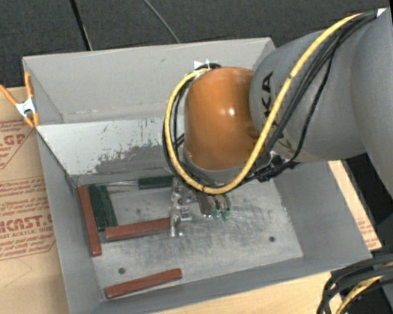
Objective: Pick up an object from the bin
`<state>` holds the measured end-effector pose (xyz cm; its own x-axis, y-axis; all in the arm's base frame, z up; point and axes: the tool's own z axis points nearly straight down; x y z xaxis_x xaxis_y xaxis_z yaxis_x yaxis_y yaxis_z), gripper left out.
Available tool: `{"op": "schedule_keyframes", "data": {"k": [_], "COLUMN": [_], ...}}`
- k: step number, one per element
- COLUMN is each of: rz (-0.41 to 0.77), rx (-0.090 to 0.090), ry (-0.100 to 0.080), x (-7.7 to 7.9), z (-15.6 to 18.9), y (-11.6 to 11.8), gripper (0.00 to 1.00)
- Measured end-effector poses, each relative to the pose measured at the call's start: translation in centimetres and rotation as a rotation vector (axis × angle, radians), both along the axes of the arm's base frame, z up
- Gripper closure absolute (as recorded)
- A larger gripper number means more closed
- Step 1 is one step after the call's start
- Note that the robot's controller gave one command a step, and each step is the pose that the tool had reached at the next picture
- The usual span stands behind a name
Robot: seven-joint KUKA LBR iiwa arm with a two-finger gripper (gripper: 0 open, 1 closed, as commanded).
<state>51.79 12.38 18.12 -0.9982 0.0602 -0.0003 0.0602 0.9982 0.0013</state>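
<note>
Near the middle of the bin's (97, 79) scuffed grey metal floor, the gripper (183, 217) hangs under the arm's smooth, glossy orange cover (220, 120), which yellow and black cables (172, 130) loop around. Whether the claw is apart or together cannot be told from this angle. It sits at the right end of a red-brown bar (136, 230), a flat, straight-edged strip with a dull finish lying flat on the floor; its long axis runs left to right, its far end pointing at the bin's left wall. A second red-brown bar (90, 221) lies along that left wall, at right angles to the first, with a dark green bar (101, 207) just beside it and parallel to it. A third red-brown bar (143, 283) lies well apart along the near wall, also running left to right. Another dark strip (153, 183) lies by the back wall.
</note>
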Motion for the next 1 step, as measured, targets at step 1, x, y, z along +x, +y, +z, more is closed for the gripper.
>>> {"op": "schedule_keyframes", "data": {"k": [1], "rz": [0.012], "rx": [0.000], "ry": [-0.002], "x": [0.54], "z": [10.75], "y": [-0.03], "gripper": [1.00]}}
